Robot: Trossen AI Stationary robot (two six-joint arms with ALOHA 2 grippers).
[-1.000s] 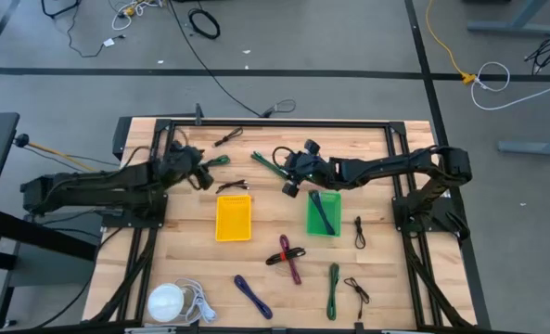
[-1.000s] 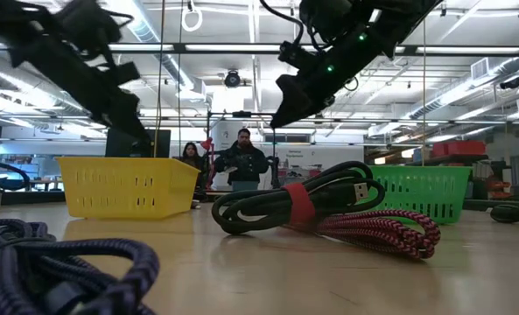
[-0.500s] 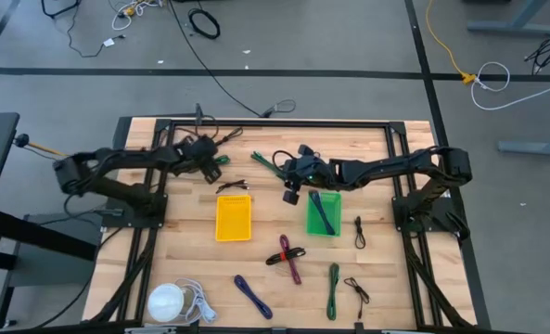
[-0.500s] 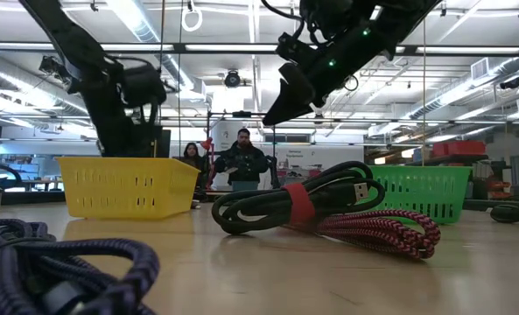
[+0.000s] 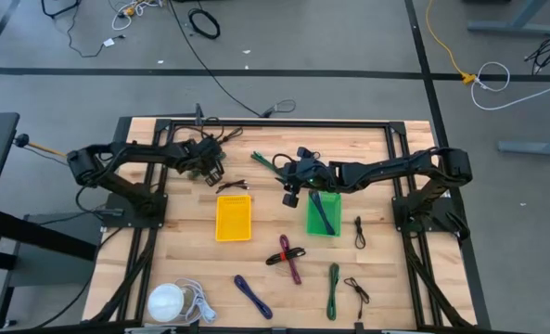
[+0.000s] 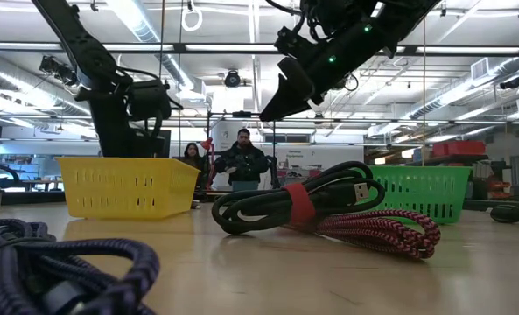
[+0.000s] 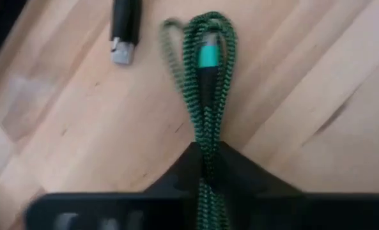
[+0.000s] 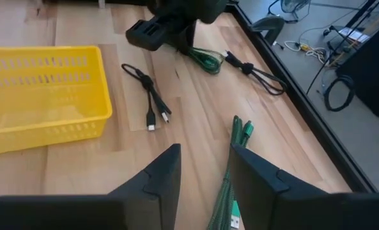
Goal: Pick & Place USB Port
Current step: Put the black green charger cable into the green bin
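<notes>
Evidently the green braided cable [image 7: 205, 96] lies on the far left of the table [image 5: 377, 278], beyond the yellow basket [image 5: 234, 218], and the left gripper [image 7: 206, 167] has its fingers pinched shut on the bundle. A sound lift would go straight up, with the coil kept bunched, before carrying it toward a basket. Meanwhile the right gripper [image 8: 205, 167] hovers with jaws apart over another green cable [image 8: 231, 185] near the green basket [image 5: 323, 214], gripping nothing.
</notes>
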